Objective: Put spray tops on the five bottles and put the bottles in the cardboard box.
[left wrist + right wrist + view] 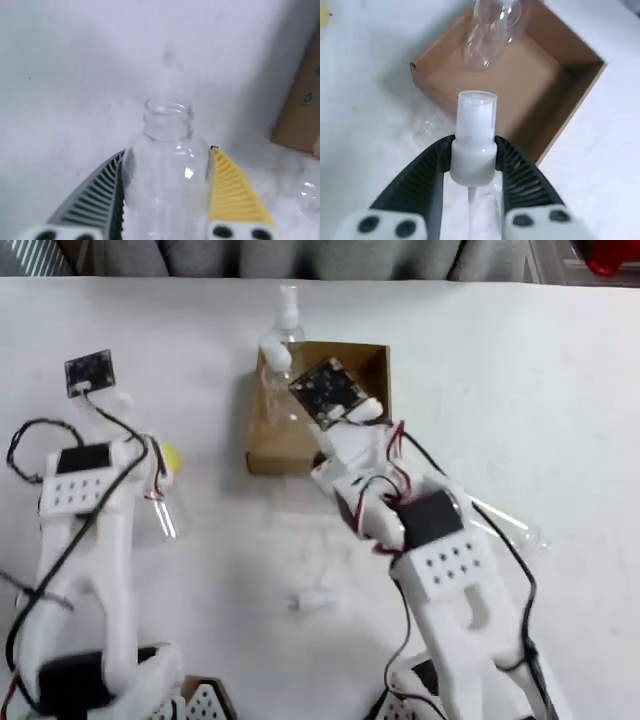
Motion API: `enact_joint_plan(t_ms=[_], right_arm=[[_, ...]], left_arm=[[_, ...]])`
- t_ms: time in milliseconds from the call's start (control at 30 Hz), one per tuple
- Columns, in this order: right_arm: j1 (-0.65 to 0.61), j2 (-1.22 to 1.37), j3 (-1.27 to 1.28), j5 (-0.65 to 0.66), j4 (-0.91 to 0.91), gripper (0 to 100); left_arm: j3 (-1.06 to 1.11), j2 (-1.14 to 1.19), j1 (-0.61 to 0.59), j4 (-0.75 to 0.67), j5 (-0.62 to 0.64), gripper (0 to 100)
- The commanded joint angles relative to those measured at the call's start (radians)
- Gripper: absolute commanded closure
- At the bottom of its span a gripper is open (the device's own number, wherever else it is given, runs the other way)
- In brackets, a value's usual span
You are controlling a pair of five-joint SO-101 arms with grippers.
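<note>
My left gripper is shut on a clear, uncapped bottle, its grey and yellow fingers on either side below the open neck; in the high view it sits left of the cardboard box with the bottles. My right gripper is shut on a white spray top, held close to the near edge of the box. Two capped clear bottles stand inside the box. One of them stands in the back left corner of the box.
Another clear bottle lies on the table right of the right arm. One more bottle lies against the box's outer wall. A loose spray top rests on the white table between the two arms.
</note>
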Motion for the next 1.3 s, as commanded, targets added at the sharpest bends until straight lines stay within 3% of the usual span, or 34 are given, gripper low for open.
enact_joint_plan(t_ms=[0, 267, 433, 633, 967, 1133, 1267], right_arm=[[0.019, -0.108, -0.066, -0.1, -0.065, 98.3], [0.07, -0.354, -0.066, -0.4, -0.263, 98.3], [0.065, -0.512, -0.066, -0.428, -0.466, 98.3], [0.067, -0.599, -0.074, -0.422, -0.653, 98.3], [0.065, -0.404, -0.287, -0.422, -0.651, 98.3], [0.064, -0.234, -0.47, -0.422, -0.645, 98.3], [0.042, -0.117, -0.563, -0.422, -0.644, 98.3]], left_arm=[[0.08, -0.159, 0.012, -0.107, -0.006, 98], [0.315, -0.371, 0.133, -0.302, -0.009, 98], [0.327, -0.512, 0.208, -0.307, -0.009, 98], [0.331, -0.665, 0.383, -0.351, -0.009, 98], [0.388, -0.828, 0.578, -0.411, -0.009, 98], [0.632, -0.915, 0.616, -0.678, -0.012, 98], [0.761, -0.987, 0.619, -0.816, -0.117, 98]])
